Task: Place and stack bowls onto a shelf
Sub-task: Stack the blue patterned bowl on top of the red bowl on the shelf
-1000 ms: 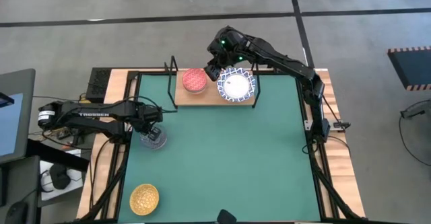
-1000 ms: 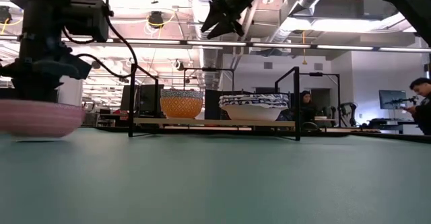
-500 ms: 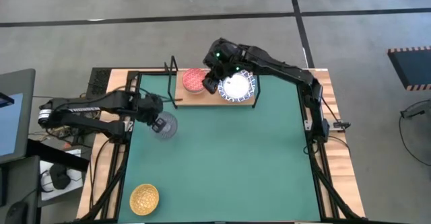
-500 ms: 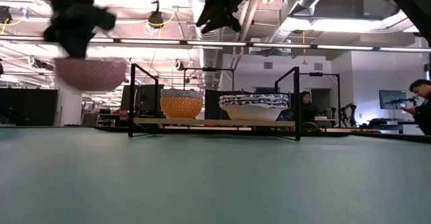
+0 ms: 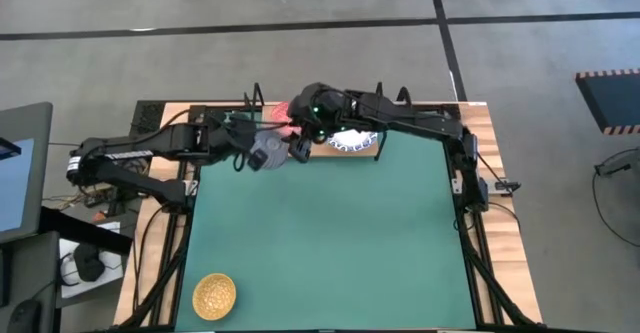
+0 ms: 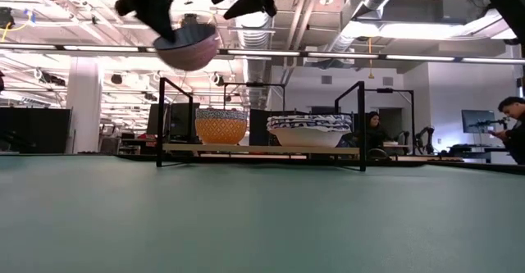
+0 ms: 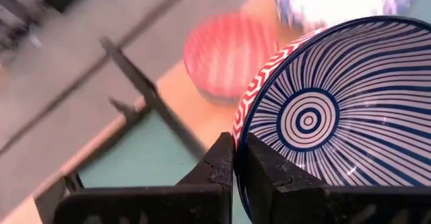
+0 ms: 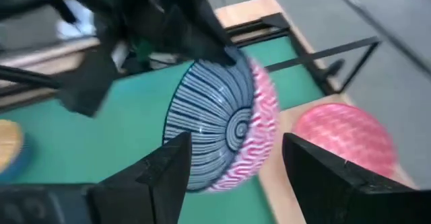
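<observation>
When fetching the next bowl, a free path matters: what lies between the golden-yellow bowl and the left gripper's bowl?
Only bare green mat, from golden-yellow bowl to the left gripper's striped bowl; the high view shows it.

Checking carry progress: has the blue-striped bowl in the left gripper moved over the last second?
Yes. The blue-striped bowl, pinched by the left gripper, went from the mat's left edge up and across toward the shelf.

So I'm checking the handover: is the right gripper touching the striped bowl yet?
Apart. The right wrist view shows the right gripper open, with the striped bowl ahead of its fingers and gaps visible; the left gripper pinches the rim.
</observation>
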Available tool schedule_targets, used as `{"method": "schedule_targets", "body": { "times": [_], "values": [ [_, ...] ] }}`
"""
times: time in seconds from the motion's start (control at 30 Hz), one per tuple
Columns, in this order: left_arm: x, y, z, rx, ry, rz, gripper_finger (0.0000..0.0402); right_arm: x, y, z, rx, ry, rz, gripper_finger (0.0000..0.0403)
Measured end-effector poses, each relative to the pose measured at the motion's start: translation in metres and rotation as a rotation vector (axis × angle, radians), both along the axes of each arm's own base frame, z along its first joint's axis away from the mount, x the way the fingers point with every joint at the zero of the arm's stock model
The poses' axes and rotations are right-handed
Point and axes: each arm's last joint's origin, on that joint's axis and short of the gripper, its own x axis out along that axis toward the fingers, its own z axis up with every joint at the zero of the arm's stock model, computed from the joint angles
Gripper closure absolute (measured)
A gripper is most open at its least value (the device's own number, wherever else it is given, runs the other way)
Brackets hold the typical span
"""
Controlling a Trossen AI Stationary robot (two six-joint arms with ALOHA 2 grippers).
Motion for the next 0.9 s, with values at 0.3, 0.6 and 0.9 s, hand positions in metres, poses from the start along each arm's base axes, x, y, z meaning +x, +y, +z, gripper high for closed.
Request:
{"method": "schedule_targets", "body": {
  "times": [0.3, 0.6, 0.9],
  "values": [
    [0.021, 0.005, 0.020, 0.150, -0.015, -0.023, 0.0401, 0.000, 0.002, -0.004, -0.175, 0.071, -0.071, 0.0143],
    [0.028, -0.003, 0.038, 0.206, -0.036, -0.205, 0.0401, -0.008, 0.004, -0.009, -0.186, 0.176, -0.049, 0.0149],
    [0.033, -0.005, 0.045, 0.132, -0.206, -0.204, 0.0378, -0.012, -0.002, -0.010, -0.190, 0.207, -0.126, 0.0267]
  ]
}}
